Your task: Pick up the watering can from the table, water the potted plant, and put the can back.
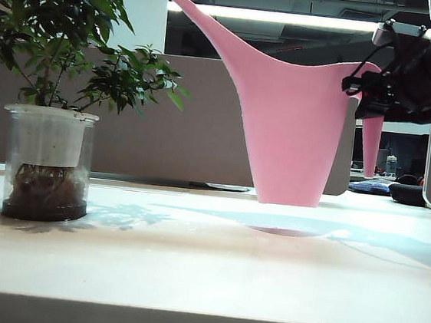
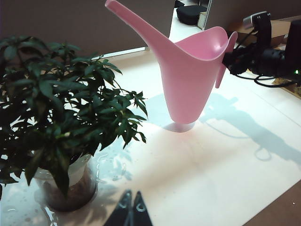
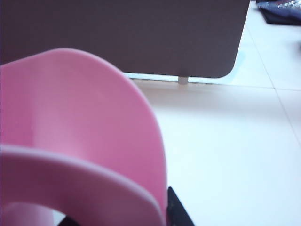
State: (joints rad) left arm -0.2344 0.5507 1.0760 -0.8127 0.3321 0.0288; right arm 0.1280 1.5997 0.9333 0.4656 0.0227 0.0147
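The right pincer (image 1: 362,88) grips the pink watering can (image 1: 292,131) just above the tabletop (image 1: 204,268). Its spout points toward ten o'clock, at the potted plant (image 1: 51,113). The left pincer (image 2: 129,209) is closed nearby.

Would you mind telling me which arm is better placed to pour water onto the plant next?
Right. The right gripper holds the watering can by its handle, lifted off the table. The left gripper is shut, empty, beside the potted plant.

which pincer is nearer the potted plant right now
Left. The left pincer is shut, just beside the potted plant. The right pincer grips the watering can, held off the table farther away.
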